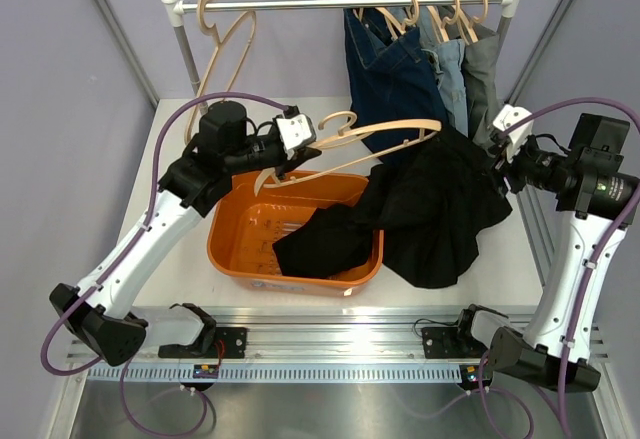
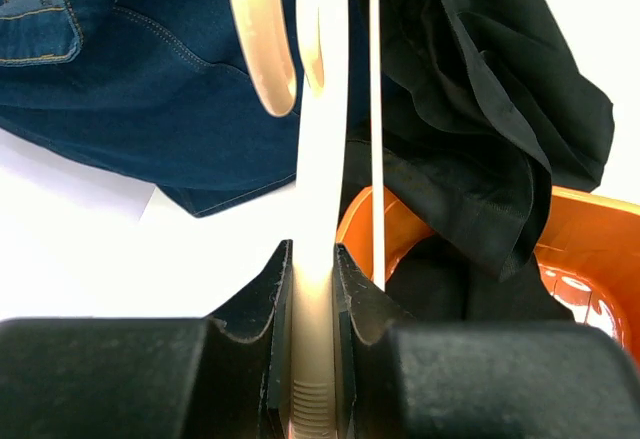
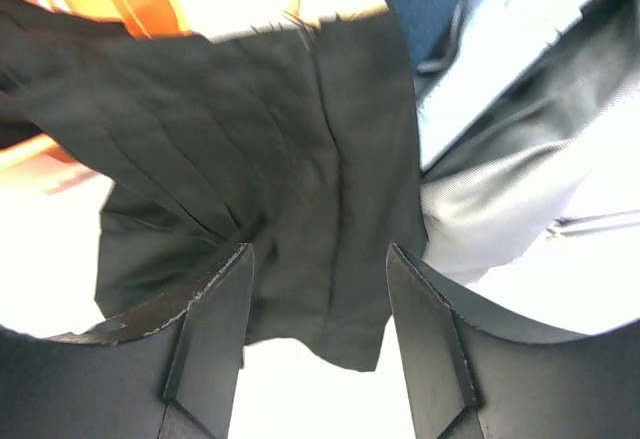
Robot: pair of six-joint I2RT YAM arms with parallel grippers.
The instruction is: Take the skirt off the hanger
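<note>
Right now the left gripper [image 2: 312, 264] is clenched on the pale wooden hanger [image 1: 390, 127], pinching its flat bar between both fingers and holding it out above the orange basket [image 1: 225, 249]. Over on the other side the right gripper [image 3: 320, 259] has its fingers spread apart, gripping nothing, with the black skirt [image 1: 440, 209] just beyond the tips. That skirt meets the hanger's far end at its top and spills across the basket's right rim, while the rest lies on the white table [image 1: 505, 259] in front of the jeans [image 1: 385, 69] hanging on the rail [image 1: 300, 3].
</note>
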